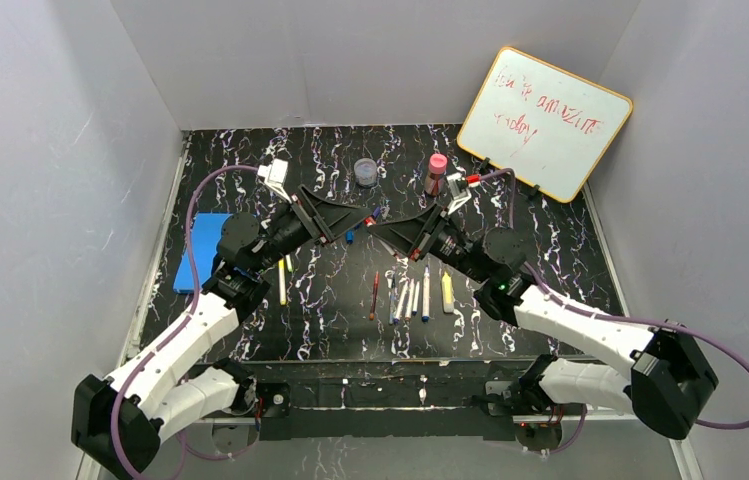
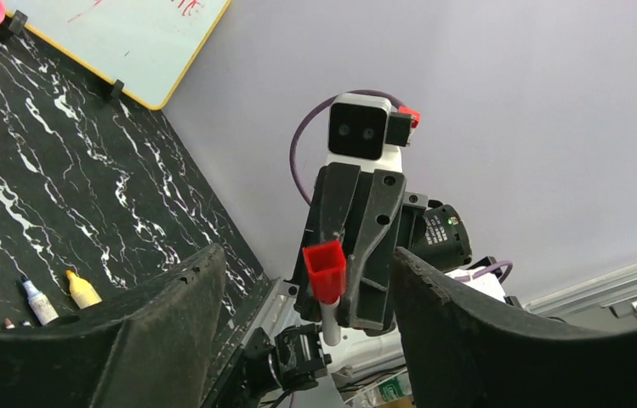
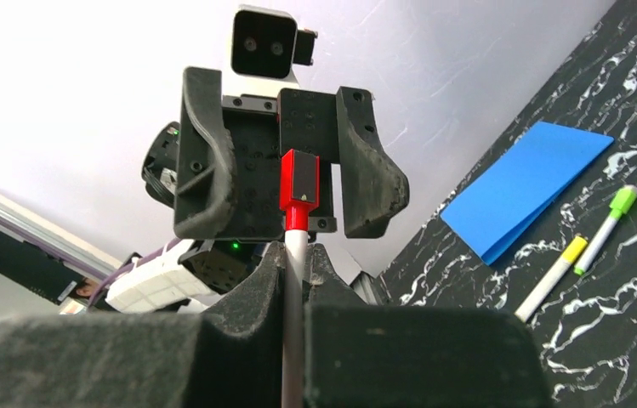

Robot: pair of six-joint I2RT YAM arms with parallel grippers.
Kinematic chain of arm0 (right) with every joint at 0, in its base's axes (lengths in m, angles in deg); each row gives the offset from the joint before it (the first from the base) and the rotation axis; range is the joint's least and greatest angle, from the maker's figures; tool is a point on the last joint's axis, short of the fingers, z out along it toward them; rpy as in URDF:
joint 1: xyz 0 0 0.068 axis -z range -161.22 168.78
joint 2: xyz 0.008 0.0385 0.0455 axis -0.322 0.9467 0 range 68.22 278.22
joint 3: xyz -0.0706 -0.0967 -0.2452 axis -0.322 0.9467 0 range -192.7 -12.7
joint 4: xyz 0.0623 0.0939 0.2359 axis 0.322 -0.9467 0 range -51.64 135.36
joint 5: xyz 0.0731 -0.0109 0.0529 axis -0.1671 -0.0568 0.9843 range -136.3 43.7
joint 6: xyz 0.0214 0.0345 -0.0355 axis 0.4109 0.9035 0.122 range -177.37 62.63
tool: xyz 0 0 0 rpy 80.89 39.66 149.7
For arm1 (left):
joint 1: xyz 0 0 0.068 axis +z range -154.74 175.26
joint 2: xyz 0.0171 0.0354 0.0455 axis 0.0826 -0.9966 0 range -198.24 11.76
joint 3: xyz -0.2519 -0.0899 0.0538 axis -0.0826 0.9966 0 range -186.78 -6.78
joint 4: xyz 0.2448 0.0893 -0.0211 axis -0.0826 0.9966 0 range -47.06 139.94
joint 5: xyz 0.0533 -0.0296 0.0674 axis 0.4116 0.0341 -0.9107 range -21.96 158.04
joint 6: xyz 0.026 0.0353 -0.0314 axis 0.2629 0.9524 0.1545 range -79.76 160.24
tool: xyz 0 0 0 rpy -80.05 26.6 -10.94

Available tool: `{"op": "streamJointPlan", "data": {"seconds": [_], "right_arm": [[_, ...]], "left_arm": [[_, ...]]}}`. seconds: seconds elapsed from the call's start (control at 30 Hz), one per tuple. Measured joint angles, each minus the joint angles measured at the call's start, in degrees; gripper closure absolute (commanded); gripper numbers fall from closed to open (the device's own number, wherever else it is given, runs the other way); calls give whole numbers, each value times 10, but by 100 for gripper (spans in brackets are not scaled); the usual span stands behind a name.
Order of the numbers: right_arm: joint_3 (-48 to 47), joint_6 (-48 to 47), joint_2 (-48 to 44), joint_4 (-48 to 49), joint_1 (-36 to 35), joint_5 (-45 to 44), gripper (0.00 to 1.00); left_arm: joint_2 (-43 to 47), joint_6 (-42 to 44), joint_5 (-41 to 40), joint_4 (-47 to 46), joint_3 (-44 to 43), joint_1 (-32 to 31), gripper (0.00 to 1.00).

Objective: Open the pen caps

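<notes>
Right wrist: clamps pen in right gripper, holds left gripper wide facing red cap, not yet off; other pens pending

Looked like a robotics lab cell, white panels boxed a black marbled table, whiteboard leaned upper right.
</notes>
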Motion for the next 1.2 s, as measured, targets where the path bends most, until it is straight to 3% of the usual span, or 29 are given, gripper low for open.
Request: {"op": "streamJointPlan", "data": {"seconds": [0.17, 0.53, 0.93, 1.03, 1.13, 1.2], "right_arm": [[-6, 15, 23, 43, 0, 0, 99], [-6, 33, 41, 71, 0, 0, 99], [-6, 34, 50, 71, 0, -2, 99], [-6, 34, 52, 70, 0, -2, 99], [-6, 33, 54, 70, 0, -3, 99], [-6, 29, 56, 71, -1, -2, 99]], "left_arm": [[3, -1, 3, 0, 0, -1, 57], [14, -1, -10, 0, 0, -2, 71], [5, -1, -17, 0, -1, -9, 71], [1, -1, -18, 0, -3, -10, 80], [-2, -1, -19, 1, -4, -13, 97], [-3, -3, -21, 2, -4, -14, 100]]}}
